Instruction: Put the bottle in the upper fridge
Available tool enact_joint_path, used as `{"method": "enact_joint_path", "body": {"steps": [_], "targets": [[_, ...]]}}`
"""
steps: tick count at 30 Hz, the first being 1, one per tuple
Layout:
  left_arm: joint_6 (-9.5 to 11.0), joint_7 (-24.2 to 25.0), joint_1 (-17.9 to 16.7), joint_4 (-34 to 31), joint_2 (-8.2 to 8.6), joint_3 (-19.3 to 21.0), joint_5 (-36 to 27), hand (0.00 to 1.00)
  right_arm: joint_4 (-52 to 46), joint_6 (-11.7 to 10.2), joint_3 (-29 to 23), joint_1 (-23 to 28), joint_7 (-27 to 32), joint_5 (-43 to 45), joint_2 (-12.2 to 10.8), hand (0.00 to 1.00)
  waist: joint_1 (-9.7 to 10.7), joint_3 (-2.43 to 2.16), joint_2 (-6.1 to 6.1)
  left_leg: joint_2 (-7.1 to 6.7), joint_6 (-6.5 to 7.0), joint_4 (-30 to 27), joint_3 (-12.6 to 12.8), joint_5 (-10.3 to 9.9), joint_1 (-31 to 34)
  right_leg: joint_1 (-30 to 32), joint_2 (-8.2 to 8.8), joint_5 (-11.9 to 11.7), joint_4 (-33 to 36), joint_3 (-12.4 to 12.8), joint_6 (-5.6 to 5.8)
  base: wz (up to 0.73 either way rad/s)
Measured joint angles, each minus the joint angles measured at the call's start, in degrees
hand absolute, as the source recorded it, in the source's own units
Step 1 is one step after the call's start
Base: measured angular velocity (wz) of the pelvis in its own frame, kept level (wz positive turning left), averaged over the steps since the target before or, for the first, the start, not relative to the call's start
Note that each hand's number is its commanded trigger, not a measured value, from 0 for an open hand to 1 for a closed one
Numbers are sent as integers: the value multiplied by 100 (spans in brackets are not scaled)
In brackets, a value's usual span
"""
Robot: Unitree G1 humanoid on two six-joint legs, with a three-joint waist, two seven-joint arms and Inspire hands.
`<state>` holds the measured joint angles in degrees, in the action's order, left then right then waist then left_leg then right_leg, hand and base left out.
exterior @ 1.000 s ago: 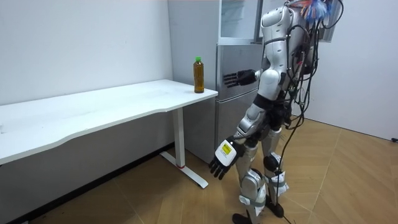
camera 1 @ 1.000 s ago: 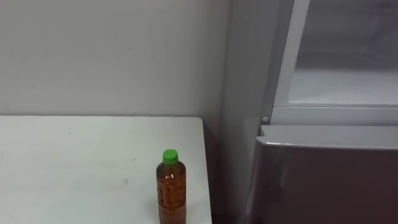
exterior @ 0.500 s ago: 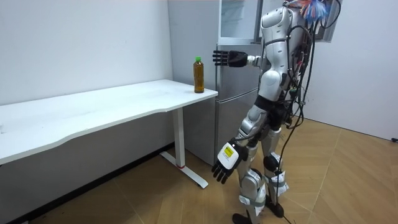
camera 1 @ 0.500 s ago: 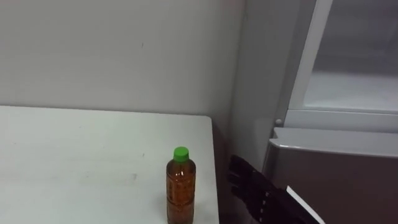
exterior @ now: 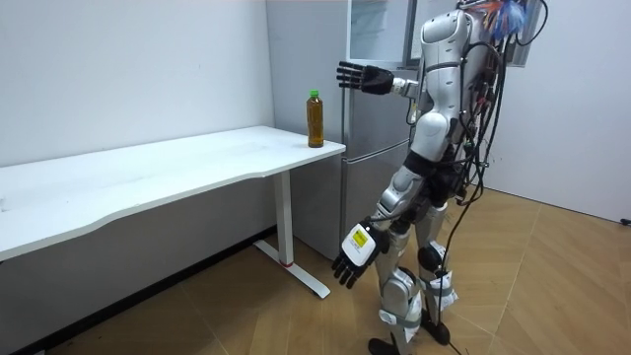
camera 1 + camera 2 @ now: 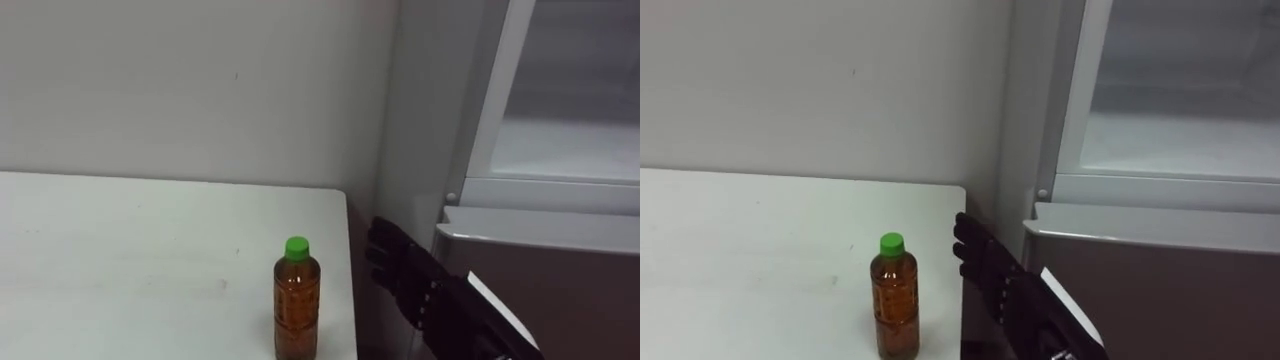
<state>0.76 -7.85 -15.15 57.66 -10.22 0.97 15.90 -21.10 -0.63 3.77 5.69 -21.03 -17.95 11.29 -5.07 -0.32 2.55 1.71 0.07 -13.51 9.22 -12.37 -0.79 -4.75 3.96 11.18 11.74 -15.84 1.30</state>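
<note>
Amber green-capped plastic bottle [image 6: 297, 310]: upright, right edge of white desk [image 6: 120, 260] | R hand [image 6: 404, 274]: fingers spread, empty, beside it | L hand [image 5: 353, 258]: hanging, relaxed | tip: wrap mid-body, keep upright.

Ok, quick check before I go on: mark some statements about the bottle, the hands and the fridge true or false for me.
1. The bottle stands upright on the table with its green cap on. True.
2. The right hand is closed round the bottle. False: it is open, raised in the air beside the bottle on the fridge side, and apart from it.
3. The upper fridge is open, with its inside showing. True.
4. The left hand rests on the table. False: it hangs open by the robot's leg, below table height.
5. The bottle stands in the middle of the table. False: it stands near the table's end next to the fridge.
</note>
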Motion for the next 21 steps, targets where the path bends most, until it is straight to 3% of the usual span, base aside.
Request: {"method": "enact_joint_path", "body": {"steps": [13, 21], "targets": [[-131, 74, 1, 56, -1, -5, -4, 0, 0, 0, 208, -122, 342, -207, 1, 0, -126, 8, 78, -8, 0, -15, -80, 5, 20, -21, -1, -1, 4, -43, -2, 2], [-246, 78, 10, 48, 2, -5, 1, 0, 55, 4, 218, -294, 656, -232, 3, 0, -162, 31, 50, -24, -1, -66, -221, 6, 37, -87, 7, -1, 0, -167, -1, 9]]}}
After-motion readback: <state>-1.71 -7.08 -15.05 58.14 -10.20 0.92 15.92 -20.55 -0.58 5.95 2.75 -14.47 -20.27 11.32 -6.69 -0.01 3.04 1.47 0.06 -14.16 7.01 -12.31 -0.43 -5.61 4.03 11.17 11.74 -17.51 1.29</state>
